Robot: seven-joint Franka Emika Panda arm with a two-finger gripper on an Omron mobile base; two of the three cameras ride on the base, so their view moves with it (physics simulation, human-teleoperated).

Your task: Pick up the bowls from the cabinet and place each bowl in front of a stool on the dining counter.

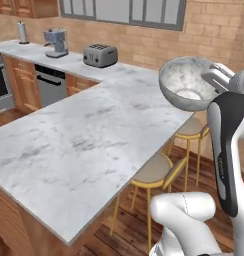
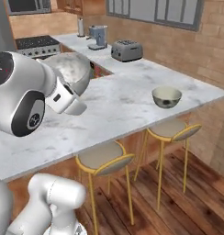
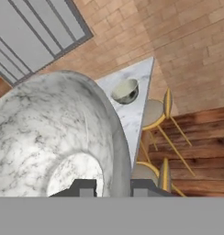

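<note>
My gripper (image 3: pixel 113 189) is shut on the rim of the speckled grey-white bowl (image 3: pixel 49 137), one finger inside and one outside. The bowl (image 1: pixel 186 82) hangs tilted in the air above the right end of the dining counter (image 1: pixel 94 140), with the gripper (image 1: pixel 215 79) on its right side. The cream-inside bowl (image 2: pixel 166 97) stands upright on the counter near its edge, in front of the farther stool (image 2: pixel 173 129). A nearer stool (image 2: pixel 104 156) stands beside it, under the counter edge. The held bowl (image 2: pixel 72 69) is partly hidden by my arm in the right base view.
A toaster (image 1: pixel 100 55), a coffee machine (image 1: pixel 56 42) and a paper-towel roll (image 1: pixel 23 32) stand on the far worktop. A stove (image 2: pixel 38 44) is at the left. Part of a reddish-brown wall cabinet (image 1: pixel 24 7) shows at the top left. Wood floor lies beyond the stools.
</note>
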